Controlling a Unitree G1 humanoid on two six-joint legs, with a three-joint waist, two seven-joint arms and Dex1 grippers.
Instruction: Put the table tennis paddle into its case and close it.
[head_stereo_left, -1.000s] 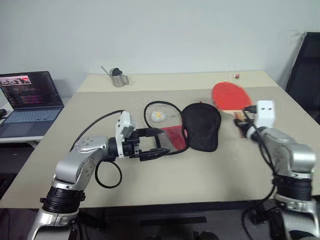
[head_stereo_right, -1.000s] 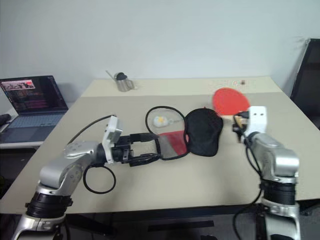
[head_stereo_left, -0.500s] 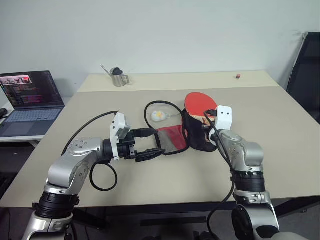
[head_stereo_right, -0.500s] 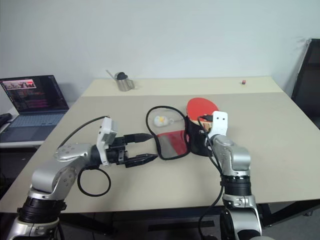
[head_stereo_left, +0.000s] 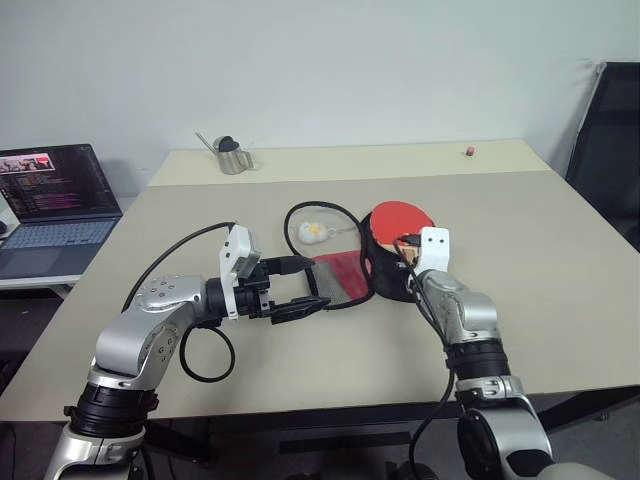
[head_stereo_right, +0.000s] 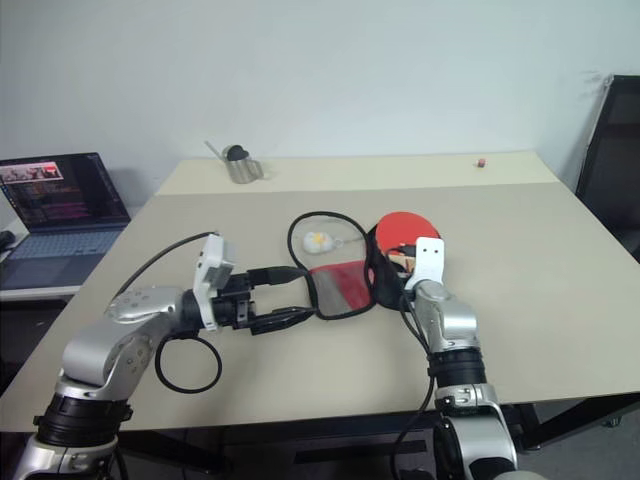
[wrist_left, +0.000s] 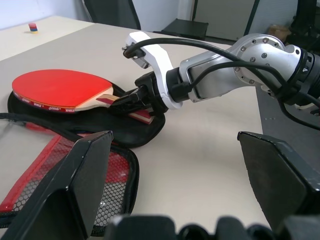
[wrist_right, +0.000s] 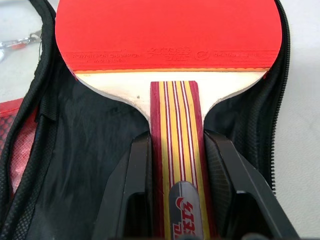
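The table tennis paddle (wrist_right: 167, 30) lies red face up over the black half of the open case (head_stereo_left: 384, 277). My right gripper (wrist_right: 175, 137) is shut on its striped wooden handle (wrist_left: 107, 100), low over the case's near edge. The case's red mesh flap (head_stereo_left: 340, 275) is folded out to the left, flat on the table. To the left of that flap my left gripper (head_stereo_left: 318, 285) stands open and points at it; nothing is between its fingers (wrist_left: 65, 195).
A small white and yellow item (head_stereo_left: 312, 231) lies inside the black rim of the case's open left half. A metal jug (head_stereo_left: 232, 155) and a small red piece (head_stereo_left: 470, 151) sit at the table's far edge. A laptop (head_stereo_left: 55, 200) is on the left, a black chair (head_stereo_left: 610, 150) on the right.
My right gripper has carried the paddle left and down, from over the table right of the case onto the case's black half. The left gripper has stayed open in place.
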